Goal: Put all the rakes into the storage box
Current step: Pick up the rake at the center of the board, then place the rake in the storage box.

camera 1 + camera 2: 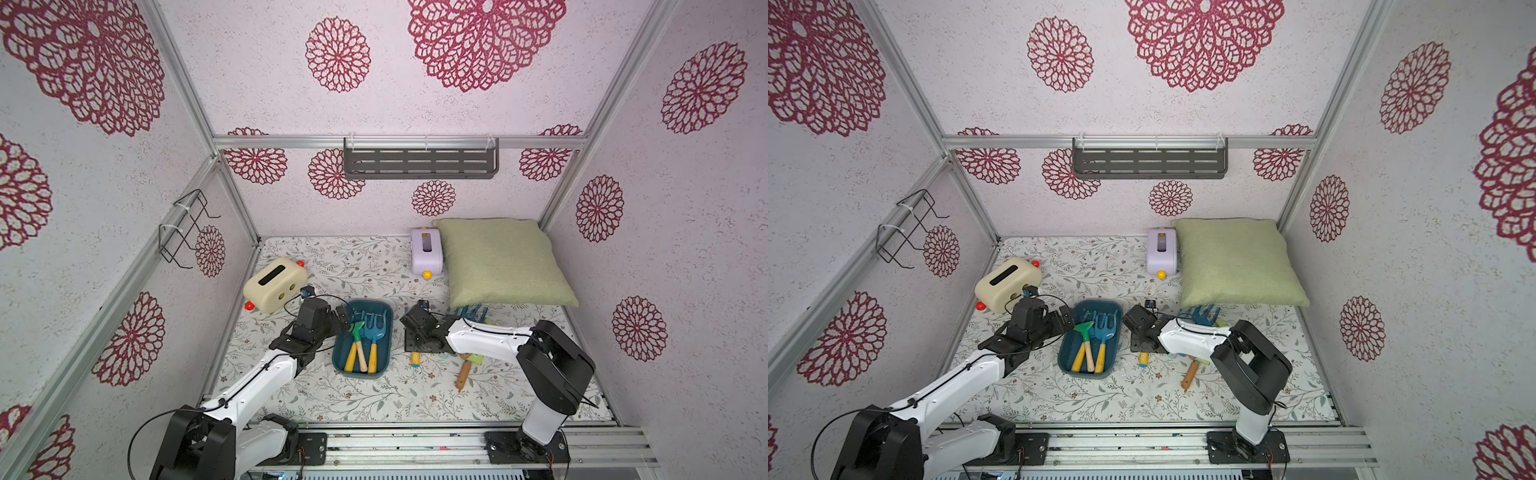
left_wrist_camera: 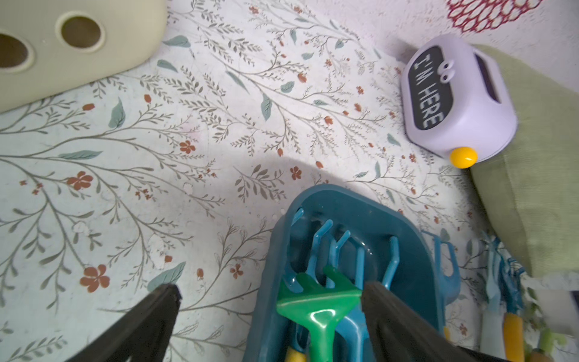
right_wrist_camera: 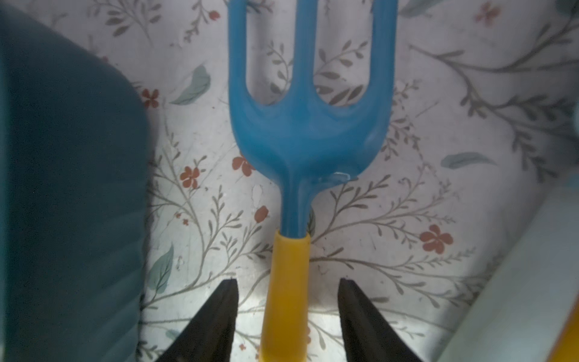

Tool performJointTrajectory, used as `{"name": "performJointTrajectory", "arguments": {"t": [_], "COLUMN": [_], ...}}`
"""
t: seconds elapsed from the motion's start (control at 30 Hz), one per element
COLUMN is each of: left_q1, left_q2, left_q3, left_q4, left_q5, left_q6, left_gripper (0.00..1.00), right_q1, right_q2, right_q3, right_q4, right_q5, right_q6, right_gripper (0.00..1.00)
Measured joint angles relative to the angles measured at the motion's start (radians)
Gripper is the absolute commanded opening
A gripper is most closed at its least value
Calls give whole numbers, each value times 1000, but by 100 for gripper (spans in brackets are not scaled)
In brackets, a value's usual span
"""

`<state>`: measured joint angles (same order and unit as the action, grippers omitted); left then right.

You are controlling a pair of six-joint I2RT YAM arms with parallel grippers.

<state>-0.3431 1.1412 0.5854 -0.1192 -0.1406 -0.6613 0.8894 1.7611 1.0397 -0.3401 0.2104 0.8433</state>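
The dark teal storage box (image 1: 357,374) (image 1: 1084,374) (image 2: 416,238) sits mid-table, with a green rake (image 1: 358,328) (image 1: 1084,328) (image 2: 316,305) lying on blue yellow-handled tools inside it. My left gripper (image 1: 344,319) (image 2: 271,288) hangs open over the box's left wall; the green head lies free between its fingers. To the right of the box, my right gripper (image 1: 417,338) (image 3: 287,282) points down, jaws on either side of the yellow handle of a blue three-pronged rake (image 3: 308,131) lying on the table. Gaps show on both sides of that handle.
A green cushion (image 1: 503,262) fills the back right, with a lilac box (image 1: 427,251) beside it. A cream box (image 1: 274,284) lies at the back left. Another blue rake (image 1: 471,312) and a wooden-handled tool (image 1: 462,376) lie by the right arm.
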Motion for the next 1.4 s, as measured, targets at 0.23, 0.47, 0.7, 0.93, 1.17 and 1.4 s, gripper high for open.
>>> {"name": "performJointTrajectory", "arguments": {"t": [0.23, 0.47, 0.7, 0.93, 1.17, 1.4], "left_q1": [1, 1, 1, 1, 2, 2], "left_q2": [-4, -11, -67, -114, -118, -134], "left_q3": [0, -3, -23, -45, -45, -46], "left_q4": [19, 21, 24, 24, 24, 24], "left_q5": [16, 15, -15, -44, -54, -55], "left_q6": [0, 0, -1, -1, -2, -2], "left_gripper": [100, 100, 100, 99, 99, 98], "right_q1": [4, 7, 40, 113, 166, 175], "right_q2": [60, 43, -88, -162, -110, -32], "right_q3": [53, 58, 58, 101, 132, 159], "right_q4": [-23, -75, -103, -51, 31, 60], "right_q5": [18, 27, 26, -50, -155, -200], "right_q6": [29, 50, 49, 58, 98, 136], "right_gripper": [24, 10, 9, 9, 9, 9]}}
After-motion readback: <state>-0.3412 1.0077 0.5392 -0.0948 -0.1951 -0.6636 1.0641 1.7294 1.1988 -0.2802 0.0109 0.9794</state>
